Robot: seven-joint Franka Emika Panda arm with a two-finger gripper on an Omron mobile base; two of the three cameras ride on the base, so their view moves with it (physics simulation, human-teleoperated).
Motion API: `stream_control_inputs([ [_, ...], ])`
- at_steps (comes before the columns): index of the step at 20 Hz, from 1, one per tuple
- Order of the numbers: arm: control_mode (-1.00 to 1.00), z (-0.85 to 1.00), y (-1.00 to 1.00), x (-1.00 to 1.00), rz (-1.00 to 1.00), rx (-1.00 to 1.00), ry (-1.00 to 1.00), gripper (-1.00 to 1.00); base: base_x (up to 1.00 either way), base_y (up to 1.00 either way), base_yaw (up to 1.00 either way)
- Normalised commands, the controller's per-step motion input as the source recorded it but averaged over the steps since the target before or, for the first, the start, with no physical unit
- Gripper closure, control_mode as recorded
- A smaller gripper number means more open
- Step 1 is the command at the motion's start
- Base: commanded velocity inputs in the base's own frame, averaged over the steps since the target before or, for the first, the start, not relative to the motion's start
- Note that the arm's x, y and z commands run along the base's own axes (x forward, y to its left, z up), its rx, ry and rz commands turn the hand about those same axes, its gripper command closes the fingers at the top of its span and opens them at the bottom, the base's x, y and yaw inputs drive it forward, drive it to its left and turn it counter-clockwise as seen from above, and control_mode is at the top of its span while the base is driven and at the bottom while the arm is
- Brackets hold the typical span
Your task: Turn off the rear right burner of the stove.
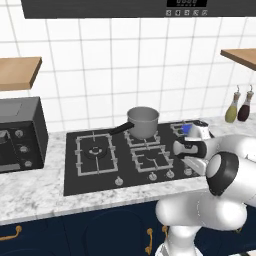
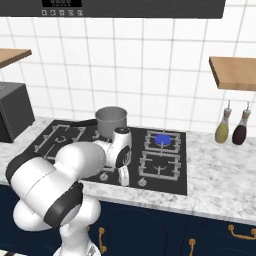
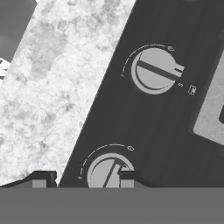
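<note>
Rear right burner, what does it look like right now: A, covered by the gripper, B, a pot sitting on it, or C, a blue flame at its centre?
C: the rear right burner glows blue at its centre, while the pot sits on another grate.

No word or brand can be read. The dark panel [image 1: 187,3] above the stove [image 1: 75,172] carries a digital readout too blurred to make out. By one knob [image 3: 154,70] sits a small burner-position symbol [image 3: 191,90], with arc markings around it.
</note>
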Motion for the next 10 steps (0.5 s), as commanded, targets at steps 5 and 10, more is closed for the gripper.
stream_control_inputs([
  [5, -1.0, -0.08, 0.0, 0.01, 0.0, 0.0, -0.04, -1.0, 0.0, 0.0, 0.0],
  [10, -1.0, 0.2, 0.0, 0.0, 0.0, 0.0, -0.13, -1.0, 0.0, 0.0, 0.0],
])
